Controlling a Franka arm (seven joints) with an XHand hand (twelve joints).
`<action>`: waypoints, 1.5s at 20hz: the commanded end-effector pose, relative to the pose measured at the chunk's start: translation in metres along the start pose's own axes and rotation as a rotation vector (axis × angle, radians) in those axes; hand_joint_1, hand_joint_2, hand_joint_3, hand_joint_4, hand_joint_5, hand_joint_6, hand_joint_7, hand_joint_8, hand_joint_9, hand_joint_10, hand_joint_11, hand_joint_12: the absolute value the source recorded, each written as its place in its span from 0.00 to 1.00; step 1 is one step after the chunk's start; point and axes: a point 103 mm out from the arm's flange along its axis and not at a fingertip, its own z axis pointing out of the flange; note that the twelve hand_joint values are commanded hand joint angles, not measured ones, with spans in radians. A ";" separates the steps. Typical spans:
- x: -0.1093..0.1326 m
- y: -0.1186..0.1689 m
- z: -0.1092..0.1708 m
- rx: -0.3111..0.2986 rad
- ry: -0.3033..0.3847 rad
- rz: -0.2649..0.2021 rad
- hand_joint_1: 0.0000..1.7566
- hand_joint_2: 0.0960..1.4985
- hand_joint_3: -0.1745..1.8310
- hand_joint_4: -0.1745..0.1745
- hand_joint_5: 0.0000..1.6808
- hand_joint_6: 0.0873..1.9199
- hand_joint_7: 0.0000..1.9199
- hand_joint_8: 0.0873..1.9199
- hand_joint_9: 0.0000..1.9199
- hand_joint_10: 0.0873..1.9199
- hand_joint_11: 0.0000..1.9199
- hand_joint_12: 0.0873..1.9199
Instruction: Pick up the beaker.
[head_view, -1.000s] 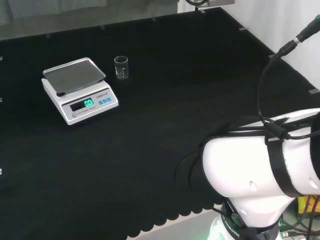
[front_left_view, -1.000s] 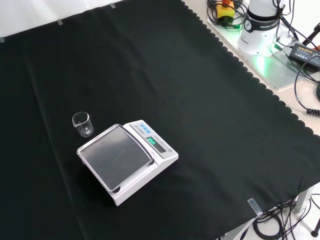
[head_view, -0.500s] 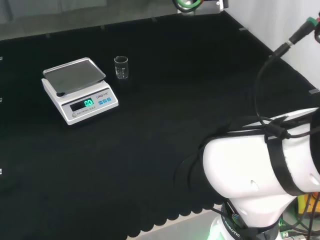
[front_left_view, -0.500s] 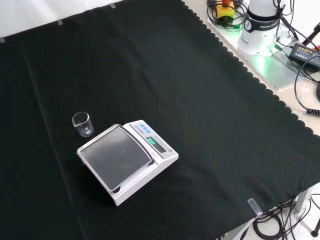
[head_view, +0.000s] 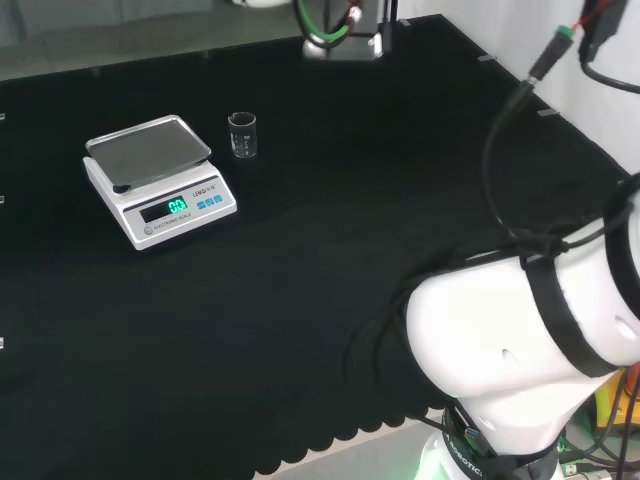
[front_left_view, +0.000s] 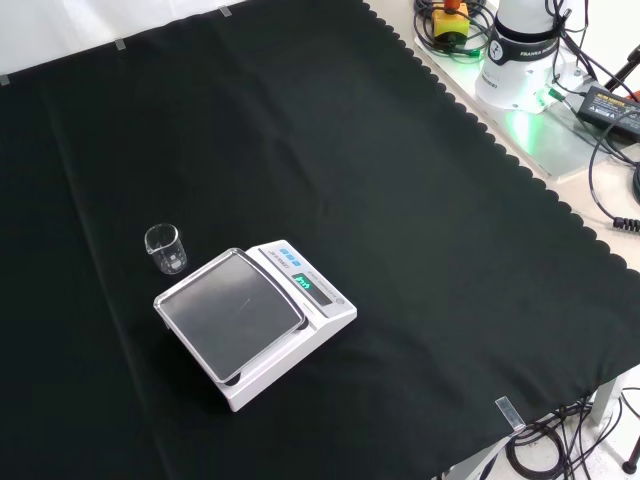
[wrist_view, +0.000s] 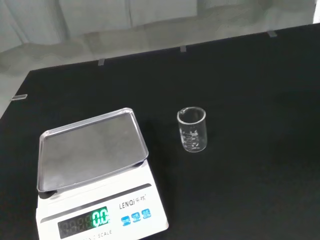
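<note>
Small clear beaker (head_view: 242, 134) upright on the black cloth (head_view: 330, 200), just beside the scale (head_view: 158, 178) but apart from it, to its right in the head view and empty as far as can be seen. Probably light, stiff, smooth and breakable, so best taken round the straight wall about halfway up, below the pouring lip. State of the hand: cannot tell.

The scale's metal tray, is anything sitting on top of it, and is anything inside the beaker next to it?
Nothing rests on the white scale's bare metal tray. The small clear glass beaker stands beside it on the black cloth, upright and apparently empty.
</note>
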 end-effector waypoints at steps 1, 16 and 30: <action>0.041 0.045 0.043 0.004 0.006 -0.024 0.05 0.61 0.18 0.47 0.02 0.00 0.00 0.00 0.00 0.14 0.00 0.68; 0.010 0.143 0.107 0.128 0.029 -0.048 0.06 0.61 0.17 0.46 0.04 0.00 0.01 0.00 0.00 0.17 0.00 0.69; -0.019 0.214 0.154 0.214 0.037 -0.057 0.06 0.61 0.17 0.45 0.04 0.00 0.02 0.00 0.00 0.17 0.00 0.69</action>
